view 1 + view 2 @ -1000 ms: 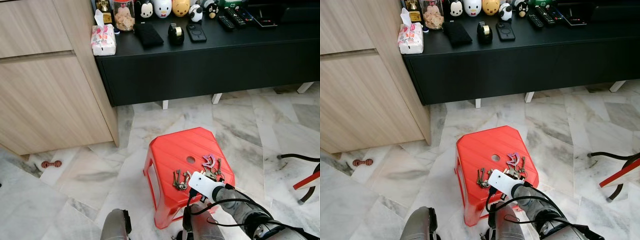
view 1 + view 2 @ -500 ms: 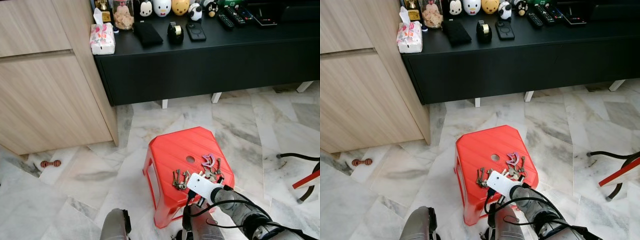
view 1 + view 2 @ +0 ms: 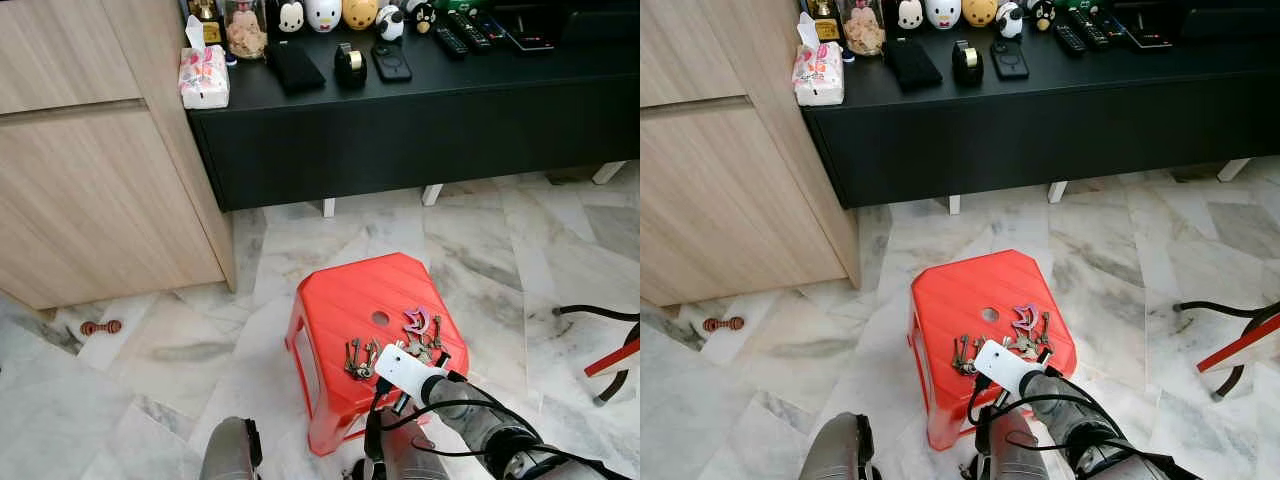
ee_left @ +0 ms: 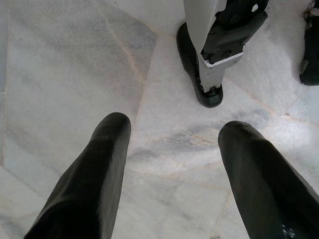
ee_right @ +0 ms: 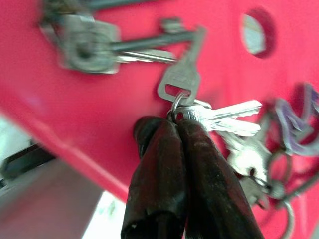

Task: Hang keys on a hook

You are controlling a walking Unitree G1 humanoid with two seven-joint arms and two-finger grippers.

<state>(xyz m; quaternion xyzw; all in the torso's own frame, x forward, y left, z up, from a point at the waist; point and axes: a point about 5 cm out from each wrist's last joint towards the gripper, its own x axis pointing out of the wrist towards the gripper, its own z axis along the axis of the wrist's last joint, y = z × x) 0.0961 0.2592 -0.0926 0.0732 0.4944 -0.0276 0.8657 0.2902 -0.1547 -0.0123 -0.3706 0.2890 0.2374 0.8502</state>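
A red plastic stool [image 3: 350,295] stands on the marble floor with loose bunches of keys on its near half. One dark bunch [image 3: 358,357] lies to the left, and a bunch with a purple fob [image 3: 418,322] lies to the right. My right gripper [image 5: 172,124] reaches over the stool's near edge. Its two black fingers are pressed together on the ring of a silver key bunch [image 5: 219,122] that rests on the stool top. The white wrist housing [image 3: 403,368] covers that grip in the head views. My left gripper [image 4: 172,134] hangs open over the floor.
A black low cabinet [image 3: 420,120] with remotes, a phone, figurines and a tissue pack runs along the back. A wooden cupboard [image 3: 90,170] stands at the left. Chair legs [image 3: 600,345] sit at the right, and my own foot [image 4: 207,74] is on the floor below.
The head view has shifted slightly. My right gripper has stayed at the keys on the stool, barely moving. The left arm has stayed still.
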